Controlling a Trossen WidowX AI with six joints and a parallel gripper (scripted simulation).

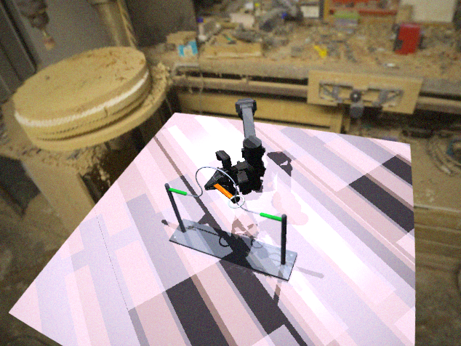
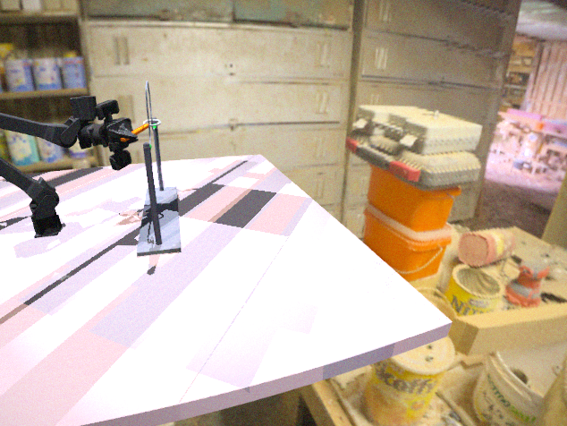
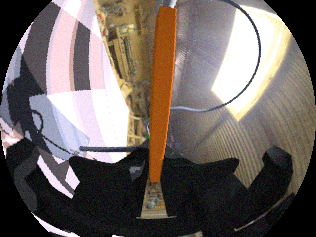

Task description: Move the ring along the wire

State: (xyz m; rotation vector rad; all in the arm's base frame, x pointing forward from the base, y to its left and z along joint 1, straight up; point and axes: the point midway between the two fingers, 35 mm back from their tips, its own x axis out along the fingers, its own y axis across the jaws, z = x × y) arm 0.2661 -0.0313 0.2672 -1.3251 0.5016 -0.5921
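Ring [image 1: 235, 201] sits mid-wire [image 1: 208, 174] w/ your gripper [image 1: 219, 184] clamped on the orange handle [image 1: 224, 190], between both green ends.

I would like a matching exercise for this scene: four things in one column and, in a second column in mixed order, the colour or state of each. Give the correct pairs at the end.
Column one:
1. handle
2. end effector
3. ring
4. wire ends beside the posts

Column two:
A. green
B. around the thin grey wire, between the two posts
C. orange
D. shut on the handle

Pairs: 1-C, 2-D, 3-B, 4-A
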